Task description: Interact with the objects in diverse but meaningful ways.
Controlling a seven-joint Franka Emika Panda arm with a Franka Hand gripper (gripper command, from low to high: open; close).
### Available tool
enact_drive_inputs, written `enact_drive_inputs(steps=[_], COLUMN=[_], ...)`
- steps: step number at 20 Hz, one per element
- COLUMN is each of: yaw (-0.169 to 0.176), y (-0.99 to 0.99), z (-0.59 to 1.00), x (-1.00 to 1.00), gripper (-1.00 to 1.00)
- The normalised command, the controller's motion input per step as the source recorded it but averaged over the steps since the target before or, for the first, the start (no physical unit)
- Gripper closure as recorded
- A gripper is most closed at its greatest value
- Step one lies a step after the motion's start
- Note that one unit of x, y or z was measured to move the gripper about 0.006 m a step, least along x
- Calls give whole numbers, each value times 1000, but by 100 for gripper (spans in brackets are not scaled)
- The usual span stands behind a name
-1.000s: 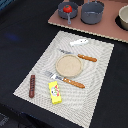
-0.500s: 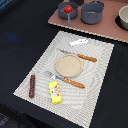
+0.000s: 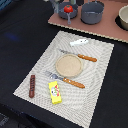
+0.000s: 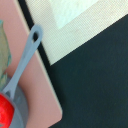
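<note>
**Tomato in the small pot, other pieces spread on the mat**

The red tomato-like ball [image 3: 67,8] sits in a small grey pot [image 3: 68,14] on the pink board [image 3: 102,26] at the far edge of the exterior view; the wrist view shows its red edge [image 4: 4,111] beside the pot's grey handle [image 4: 26,55]. The white oblong piece [image 3: 79,42] lies on the woven placemat [image 3: 40,67] near the board. The yellow packet [image 3: 55,92] with red print lies at the mat's near edge, and the dark brown stick [image 3: 32,85] lies to the exterior view's left of it, apart from it. Between them and the white piece stands the round tan plate [image 3: 68,64], with a wooden-handled knife [image 3: 80,56] and fork [image 3: 66,79] flanking it. A larger grey pot [image 3: 92,11] stands beside the small one. The gripper's claw is spread wide open.
</note>
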Motion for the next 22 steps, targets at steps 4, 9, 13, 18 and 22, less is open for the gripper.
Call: enact_drive_inputs(steps=[4, 9, 13, 18, 22], yaw=[0, 0, 0, 0, 0], y=[-967, -969, -979, -985, -970], z=[0, 0, -7, -24, -53], x=[419, 399, 351, 326, 312], gripper=[-100, -100, -100, -100, -100])
